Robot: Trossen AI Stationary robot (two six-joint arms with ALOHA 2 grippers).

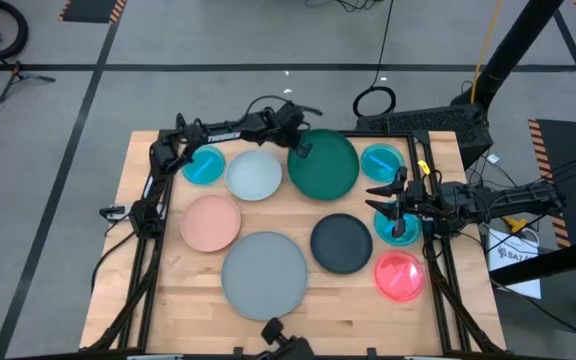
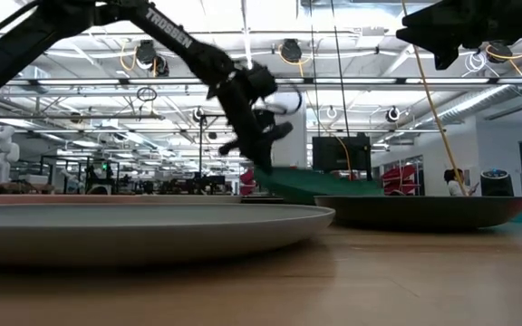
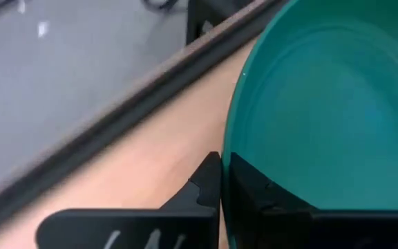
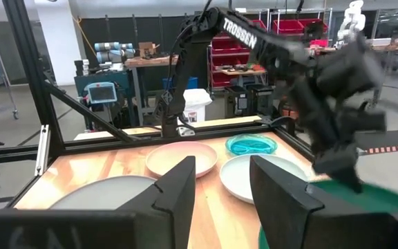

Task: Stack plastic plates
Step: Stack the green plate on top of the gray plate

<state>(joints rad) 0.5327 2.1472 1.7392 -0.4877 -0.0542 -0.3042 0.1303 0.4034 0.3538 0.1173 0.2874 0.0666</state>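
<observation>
The dark green plate [image 1: 326,168] sits at the table's far middle. My left gripper [image 1: 301,150] is shut on its far-left rim. In the low view the green plate [image 2: 320,186] tilts, with the held side raised. My right gripper [image 1: 398,203] is open and hovers high [image 2: 474,32] over a small cyan plate [image 1: 398,228] near the right edge, touching nothing. Flat on the table lie the large grey plate [image 1: 264,270], black plate [image 1: 341,243], salmon-pink plate [image 1: 210,222], pale blue-white plate [image 1: 255,173], pink-red plate [image 1: 400,276] and two more cyan plates [image 1: 203,165] [image 1: 381,160]. My left gripper [image 3: 221,187] pinches the green plate's rim [image 3: 232,149] between its two fingers, one on the inner face and one on the outer. It comes slanting down from the table's far-left side. The held edge is raised [image 2: 265,174] and the opposite side slopes down toward the table.
The black frame rail [image 1: 268,130] runs along the table's far edge just behind the left gripper. Plates cover most of the tabletop, with bare wood along the near edge [image 1: 298,320]. The right arm's cables [image 1: 488,205] hang beyond the right edge.
</observation>
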